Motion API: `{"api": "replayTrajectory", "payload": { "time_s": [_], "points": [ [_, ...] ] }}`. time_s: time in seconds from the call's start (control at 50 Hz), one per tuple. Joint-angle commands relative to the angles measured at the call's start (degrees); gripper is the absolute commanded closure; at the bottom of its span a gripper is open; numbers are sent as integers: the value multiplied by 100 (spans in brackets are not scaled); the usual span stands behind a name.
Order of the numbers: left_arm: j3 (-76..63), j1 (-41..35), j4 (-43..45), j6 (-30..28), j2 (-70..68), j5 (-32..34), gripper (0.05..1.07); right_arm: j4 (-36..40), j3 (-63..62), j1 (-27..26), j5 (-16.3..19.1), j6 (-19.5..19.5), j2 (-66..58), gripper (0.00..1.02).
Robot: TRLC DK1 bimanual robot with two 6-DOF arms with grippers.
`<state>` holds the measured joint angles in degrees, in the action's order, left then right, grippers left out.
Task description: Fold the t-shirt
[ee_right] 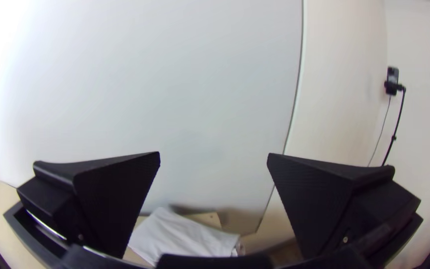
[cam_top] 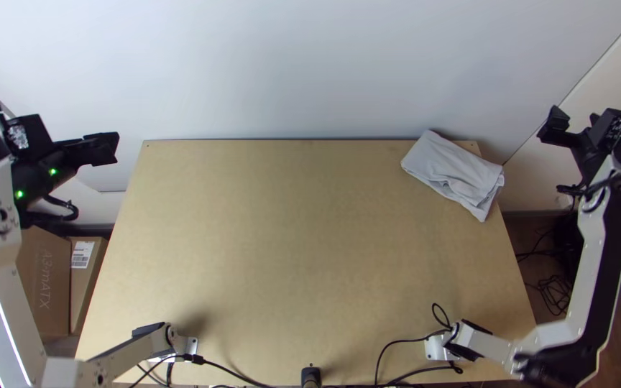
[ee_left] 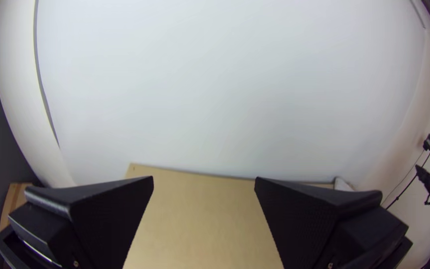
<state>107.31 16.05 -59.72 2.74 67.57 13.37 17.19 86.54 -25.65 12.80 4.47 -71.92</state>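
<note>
With inner layers hiding, you're probably finishing, needing only to leave the folded grey cloth t-shirt (cam_top: 454, 169) lying on the wooden table's (cam_top: 289, 251) far right corner, black two-fingered left gripper (ee_left: 204, 177) and right gripper (ee_right: 213, 154) gaping.

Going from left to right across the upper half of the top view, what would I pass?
Left arm → left tool → folded light grey t-shirt → right tool → right arm.
</note>
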Motion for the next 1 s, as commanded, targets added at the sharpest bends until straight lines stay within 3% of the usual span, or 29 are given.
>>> {"api": "replayTrajectory", "payload": {
  "time_s": [0.0,0.2,0.38,0.48,0.64,0.74,0.84,0.9,0.98],
  "points": [
    [-931,-67,752,244,-816,61,9,-163,-375,456,-216,142,908,3],
    [-2610,-59,1903,473,-2152,-89,9,-480,-1148,1203,-550,63,2560,3],
    [-4236,-32,3213,561,-3707,-528,10,-533,-2027,1264,-664,-78,3764,3],
    [-4974,-15,3696,587,-4366,-765,10,-990,-2853,1247,-664,-51,4590,3],
    [-6204,29,4593,631,-5360,-985,10,-910,-3759,1334,-656,-43,5689,3],
    [-6951,29,5076,543,-5817,-985,10,-1534,-4585,1414,-656,-51,6471,3],
    [-7690,21,5568,323,-6159,-976,10,-3292,-5833,1501,-612,-51,7262,3],
    [-8208,21,5955,130,-6423,-923,10,-2993,-5824,1431,-656,-131,7236,3],
    [-8815,3,6429,130,-6766,-897,9,-3345,-6211,1405,-726,-183,7227,3]
  ]
}}
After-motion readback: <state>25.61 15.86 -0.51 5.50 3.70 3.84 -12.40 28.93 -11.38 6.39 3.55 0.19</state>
